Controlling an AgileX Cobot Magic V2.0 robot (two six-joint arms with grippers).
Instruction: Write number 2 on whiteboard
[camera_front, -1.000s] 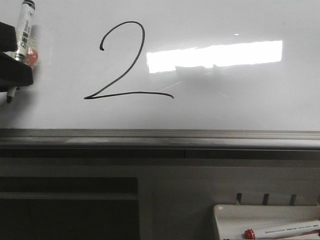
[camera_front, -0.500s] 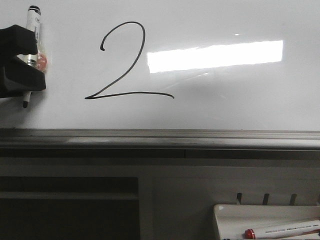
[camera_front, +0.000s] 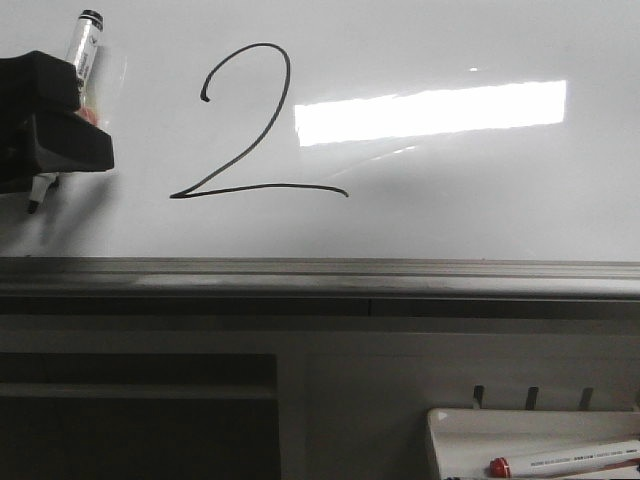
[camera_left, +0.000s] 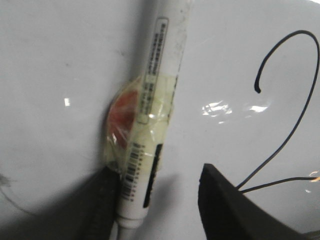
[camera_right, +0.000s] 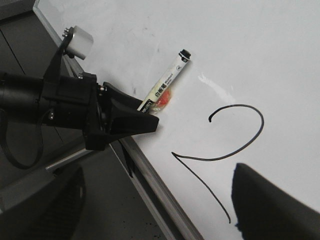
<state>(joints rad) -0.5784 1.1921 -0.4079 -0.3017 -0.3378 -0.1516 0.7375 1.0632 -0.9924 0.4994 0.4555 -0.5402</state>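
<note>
A: Status? Start big.

B: Whiteboard (camera_front: 450, 220) fills the upper frame. The number 2 (camera_front: 245, 125) sits left of centre, base stroke complete; I judge the writing finished.

A: Arms?

B: Left gripper (camera_front: 45, 150) at the left edge, jaws open around the marker (camera_front: 82, 50), tip off the line. Right gripper: finger tips only, wrist view; I cannot tell its jaws.

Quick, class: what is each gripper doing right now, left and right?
Left gripper: open around the black marker, beside the finished number 2.
Right gripper: fingers spread wide, open, holding nothing.
</note>
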